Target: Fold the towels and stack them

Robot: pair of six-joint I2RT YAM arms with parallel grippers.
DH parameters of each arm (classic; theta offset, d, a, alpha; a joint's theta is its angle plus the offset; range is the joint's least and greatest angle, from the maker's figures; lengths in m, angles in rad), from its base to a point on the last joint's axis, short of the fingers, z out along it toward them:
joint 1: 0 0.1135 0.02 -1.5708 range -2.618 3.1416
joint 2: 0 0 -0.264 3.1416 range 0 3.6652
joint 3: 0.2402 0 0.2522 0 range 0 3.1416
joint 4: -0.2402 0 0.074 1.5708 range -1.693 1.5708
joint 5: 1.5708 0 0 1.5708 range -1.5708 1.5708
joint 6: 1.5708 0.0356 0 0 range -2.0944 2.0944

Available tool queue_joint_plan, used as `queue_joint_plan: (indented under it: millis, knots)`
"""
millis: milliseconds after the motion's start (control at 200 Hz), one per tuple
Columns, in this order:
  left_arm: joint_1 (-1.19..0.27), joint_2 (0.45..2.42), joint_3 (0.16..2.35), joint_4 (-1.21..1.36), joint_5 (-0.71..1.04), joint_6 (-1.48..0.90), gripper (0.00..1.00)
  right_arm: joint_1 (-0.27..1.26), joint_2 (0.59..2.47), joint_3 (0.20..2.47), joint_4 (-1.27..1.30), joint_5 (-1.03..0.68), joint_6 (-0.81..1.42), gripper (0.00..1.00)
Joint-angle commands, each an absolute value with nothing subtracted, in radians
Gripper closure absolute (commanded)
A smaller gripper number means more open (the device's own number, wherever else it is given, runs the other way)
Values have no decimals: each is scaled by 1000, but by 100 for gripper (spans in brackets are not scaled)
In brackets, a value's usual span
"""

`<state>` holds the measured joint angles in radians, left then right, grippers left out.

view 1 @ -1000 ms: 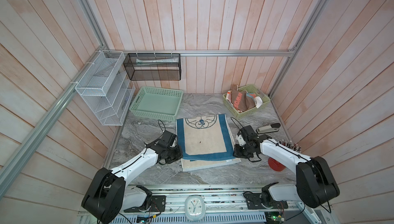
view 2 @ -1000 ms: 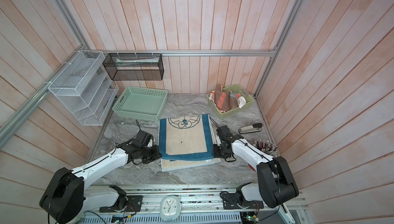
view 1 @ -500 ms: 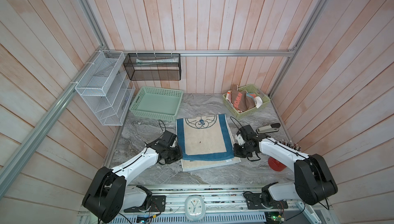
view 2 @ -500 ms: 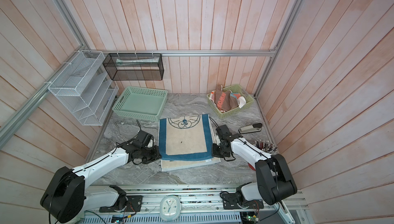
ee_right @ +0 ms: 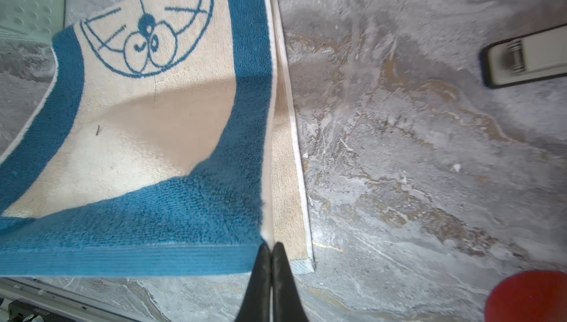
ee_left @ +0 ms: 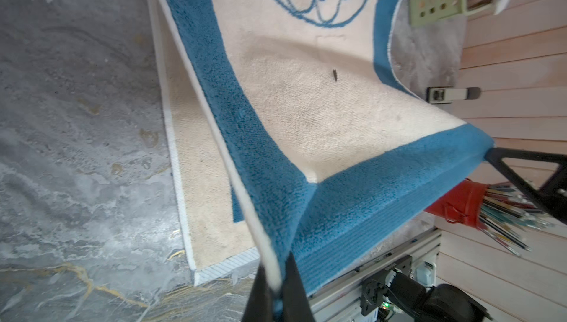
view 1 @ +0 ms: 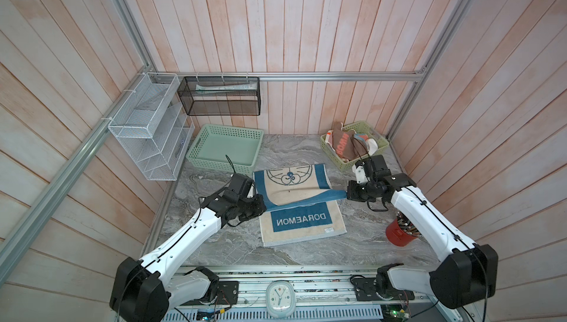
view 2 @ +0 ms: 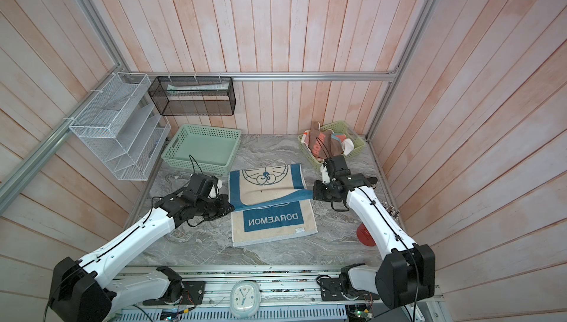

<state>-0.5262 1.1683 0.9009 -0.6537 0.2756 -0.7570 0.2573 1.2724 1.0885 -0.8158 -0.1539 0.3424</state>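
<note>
Near blue edge of Doraemon towel has lifted since 1 s ago, on bench, w/ left hand & right hand each clenched on a corner; fold unfinished, other towels wait in green basket.

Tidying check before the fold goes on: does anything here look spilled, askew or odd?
Yes. The red cup by the right arm stands upright, its pens inside it. But a small dark speck sits on the cream and blue towel.
</note>
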Motion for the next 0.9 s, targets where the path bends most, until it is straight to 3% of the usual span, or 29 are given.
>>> queue_joint_plan:
  millis: [0,425,895]
  knots:
    - [-572,1155,867,-693,264,-801,100,249,1230,1052,-930,-123,337,100]
    - [-611,1255,564,-412,383,-914,100,304,1312,718,-706,-225,432,100]
    - [-615,1193,687,-562,318,-877,100,321,1222,895,-883,-111,415,100]
